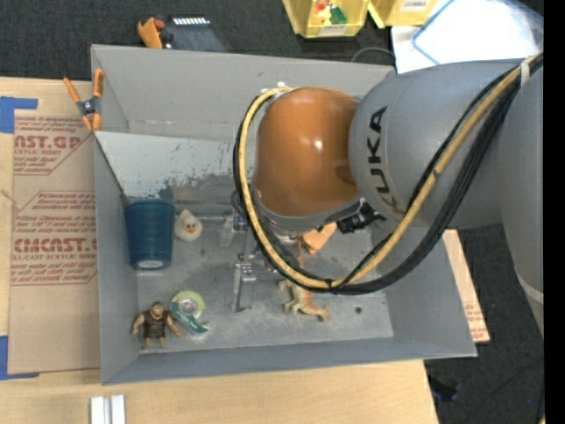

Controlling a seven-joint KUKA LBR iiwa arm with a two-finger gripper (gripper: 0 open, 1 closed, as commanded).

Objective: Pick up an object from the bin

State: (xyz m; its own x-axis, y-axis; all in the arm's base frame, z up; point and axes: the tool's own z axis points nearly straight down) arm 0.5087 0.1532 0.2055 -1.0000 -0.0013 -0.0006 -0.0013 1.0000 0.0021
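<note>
Hangs with the tool [244, 281] low over the middle floor of the grey metal bin [159, 162]; released or clenched, cannot tell. Nearest, just right of it on the floor: small tan animal figure [305, 305]. Farther left: blue plastic cup [148, 232] on its side, pale yellow toy duck [186, 227], green-and-white tape roll [188, 306], brown humanlike figurine [155, 325].
</note>
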